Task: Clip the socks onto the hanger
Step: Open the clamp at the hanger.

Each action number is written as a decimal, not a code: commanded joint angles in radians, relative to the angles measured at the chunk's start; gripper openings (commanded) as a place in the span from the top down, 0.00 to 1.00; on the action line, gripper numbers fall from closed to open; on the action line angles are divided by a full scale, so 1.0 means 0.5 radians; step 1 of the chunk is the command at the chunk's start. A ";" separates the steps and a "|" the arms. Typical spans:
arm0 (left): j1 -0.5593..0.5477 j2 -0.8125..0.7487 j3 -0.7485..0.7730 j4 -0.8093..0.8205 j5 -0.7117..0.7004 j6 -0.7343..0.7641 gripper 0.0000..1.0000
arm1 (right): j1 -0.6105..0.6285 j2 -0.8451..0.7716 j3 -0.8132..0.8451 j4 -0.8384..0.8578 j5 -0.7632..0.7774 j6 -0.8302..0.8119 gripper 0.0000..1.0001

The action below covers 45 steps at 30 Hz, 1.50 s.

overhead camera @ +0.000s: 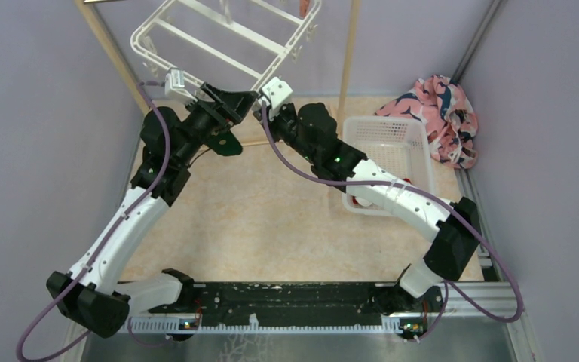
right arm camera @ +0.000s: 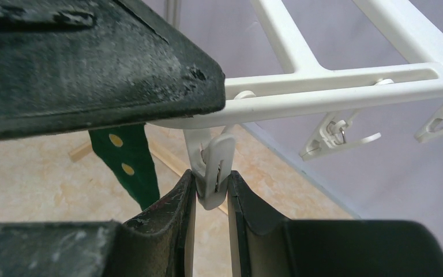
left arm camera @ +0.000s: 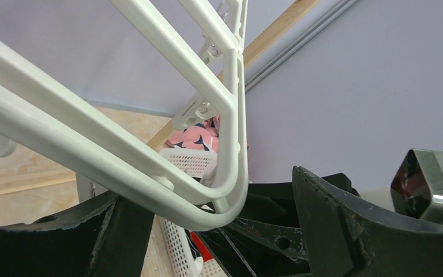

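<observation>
Hanger (overhead camera: 222, 47): hung above the far end of the worktop (overhead camera: 271, 219), between two wooden poles (overhead camera: 349, 53). The frame is tilted. In the top view its long rails run left to right, slanting toward the near right corner, where both grippers meet. The far edge is cut off by the picture.
Clip (right arm camera: 213, 173): hangs straight down from the frame's rail.
Right gripper (right arm camera: 212, 186): jaws closed on the clip, one finger on each side of it.
Left gripper (left arm camera: 213, 193): jaws spread wide with the hanger's rounded corner between them. The frame lies against one finger, with a clear gap to the other.
Green sock (right arm camera: 128, 161): hangs below the frame with its long axis vertical, yellow-dotted and narrowing downward. Its top is hidden behind the left finger.
Red sock (overhead camera: 359, 202): only a bit shows, in the basket under the right arm.
Basket (overhead camera: 392, 143): on the worktop at the right.
Cloth heap (overhead camera: 437, 113): just beyond the basket, in the far right corner.
</observation>
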<state>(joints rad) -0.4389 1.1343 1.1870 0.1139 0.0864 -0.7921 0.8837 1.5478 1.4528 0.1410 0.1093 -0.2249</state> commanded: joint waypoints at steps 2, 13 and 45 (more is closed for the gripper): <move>-0.010 0.050 0.042 0.053 -0.013 0.005 0.12 | 0.025 0.024 0.103 0.040 0.017 -0.007 1.00; -0.022 0.118 0.019 0.045 -0.083 0.042 0.28 | 0.047 0.027 0.131 0.043 -0.022 -0.004 1.00; -0.078 0.018 -0.068 0.082 -0.153 0.155 1.00 | 0.046 0.076 0.162 0.015 0.037 0.005 1.00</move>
<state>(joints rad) -0.4698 1.1648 1.1584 0.1238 0.0055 -0.7357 0.9012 1.5879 1.5040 0.1226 0.1017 -0.2249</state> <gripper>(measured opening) 0.398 0.217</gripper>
